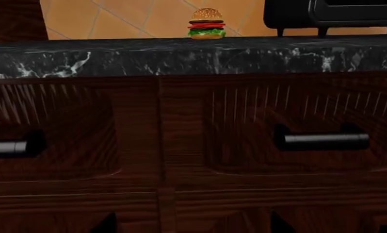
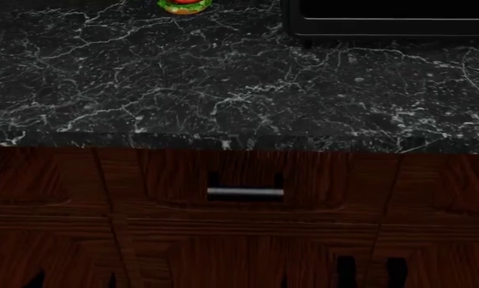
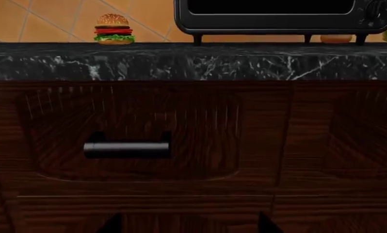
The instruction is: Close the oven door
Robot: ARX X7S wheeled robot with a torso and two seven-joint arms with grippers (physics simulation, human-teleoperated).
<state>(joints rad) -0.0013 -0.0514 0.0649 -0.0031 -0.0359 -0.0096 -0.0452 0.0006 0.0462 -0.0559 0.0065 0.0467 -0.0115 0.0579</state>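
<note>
A black marble countertop (image 2: pixel 223 90) with white veining is being shown in all three views and is being taken as the reference landmark. Directly beneath its front edge, dark red-brown wooden drawer fronts (image 2: pixel 248 180) are being seen. A short silver bar handle (image 2: pixel 245 193) is being seen on the middle drawer front in the head view. The same kind of handle (image 3: pixel 127 149) is being recorded under the countertop edge in the right wrist view, and another one (image 1: pixel 326 141) in the left wrist view.

At the back of the countertop, a hamburger (image 1: pixel 207 23) is being seen standing upright before an orange tiled wall (image 1: pixel 129 17). On the same countertop, well apart from the hamburger, a small black box appliance on short feet (image 3: pixel 274 17) is being observed. Behind its feet a pale rounded item (image 3: pixel 336 39) is being glimpsed, possibly a bun; the view is too poor to be sure.

The oven door is being captured in part, above the countertop. Both grippers are being shown in part at the bottom edge of the wrist views, and their jaws are apart.
</note>
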